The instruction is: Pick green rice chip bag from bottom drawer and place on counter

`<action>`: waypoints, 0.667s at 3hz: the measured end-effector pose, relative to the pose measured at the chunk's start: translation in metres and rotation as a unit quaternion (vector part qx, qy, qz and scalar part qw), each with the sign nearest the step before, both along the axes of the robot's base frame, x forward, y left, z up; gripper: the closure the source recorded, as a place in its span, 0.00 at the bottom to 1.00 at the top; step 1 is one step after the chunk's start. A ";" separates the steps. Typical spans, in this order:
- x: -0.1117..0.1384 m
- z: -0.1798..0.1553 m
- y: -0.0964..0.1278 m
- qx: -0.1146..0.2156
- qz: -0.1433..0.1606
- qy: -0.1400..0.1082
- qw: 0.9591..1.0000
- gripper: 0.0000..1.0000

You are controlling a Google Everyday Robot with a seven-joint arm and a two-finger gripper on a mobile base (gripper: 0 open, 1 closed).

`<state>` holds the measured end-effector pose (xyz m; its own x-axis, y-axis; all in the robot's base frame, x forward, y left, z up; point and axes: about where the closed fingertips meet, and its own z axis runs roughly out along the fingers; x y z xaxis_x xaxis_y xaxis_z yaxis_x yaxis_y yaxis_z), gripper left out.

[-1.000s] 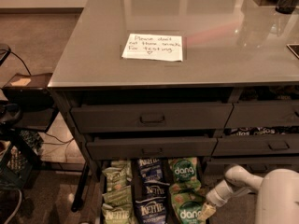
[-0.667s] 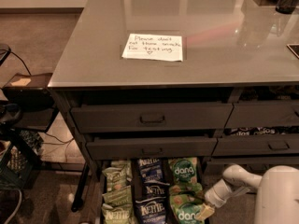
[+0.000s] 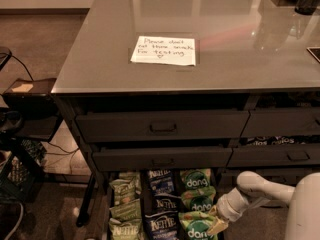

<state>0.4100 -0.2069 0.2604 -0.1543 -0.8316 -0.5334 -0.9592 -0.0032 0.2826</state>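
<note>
"Well, what changed?"
"The gripper point(image 3: 218, 223) eased up, to the right edge of the front green rice chip bag point(image 3: 194, 230), 1 of 3 lying in the bottom drawer point(image 3: 103, 216)."
"Clamped?"
"Can't tell. Nothing lifted; the counter point(image 3: 100, 59) waits."

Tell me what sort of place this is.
Probably an office or lab snack station: a grey counter with a handwritten note, and an open bottom drawer stocked with chip bags. The gripper is down at that drawer, beside a green bag.
</note>
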 end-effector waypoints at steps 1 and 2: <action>-0.004 0.033 0.008 -0.007 0.009 -0.008 1.000 1.00; -0.007 0.063 0.011 -0.015 0.014 -0.013 1.000 1.00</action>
<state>0.4034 -0.1959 0.3232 -0.1173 -0.8513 -0.5115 -0.9661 -0.0215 0.2573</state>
